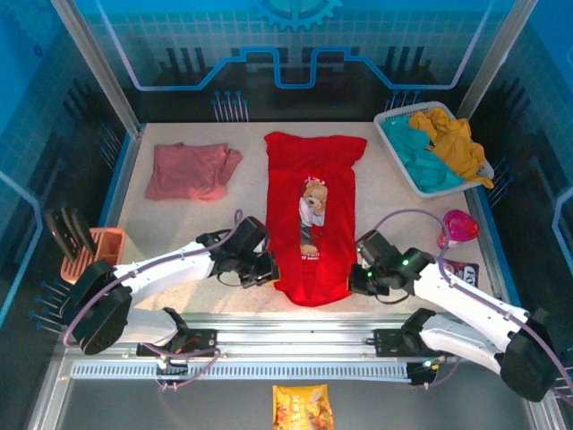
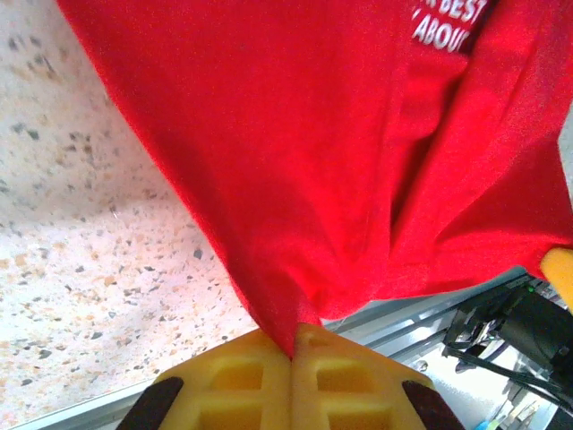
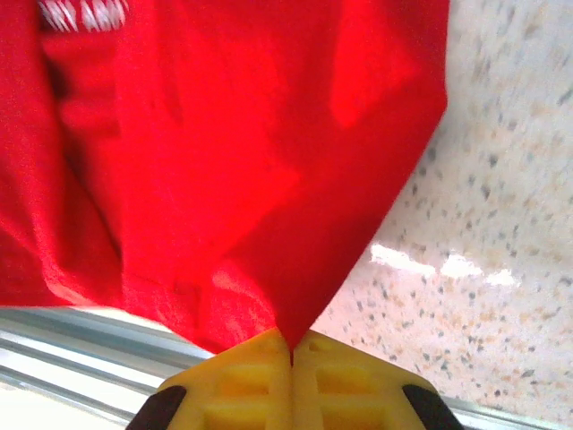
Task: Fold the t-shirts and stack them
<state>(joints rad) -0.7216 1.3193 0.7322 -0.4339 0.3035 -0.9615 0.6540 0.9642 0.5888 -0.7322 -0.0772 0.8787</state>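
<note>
My left claw (image 2: 293,345), my right claw (image 3: 291,345): both clenched on red shirt (image 1: 309,170) near corners. Thin pinch; uneven lift could slip hem, skew fold.

On the red t-shirt (image 2: 304,152), the white lettering (image 2: 450,27) is cut off by the top edge of the left wrist view and is only partly legible. In the right wrist view the white lettering (image 3: 82,12) is blurred, cropped and unreadable. Each pinched hem corner is hidden between the closed fingers of the left hand (image 2: 292,339) and the right hand (image 3: 291,348). The orange packet (image 1: 303,408) is clipped by the top view's bottom edge.
</note>
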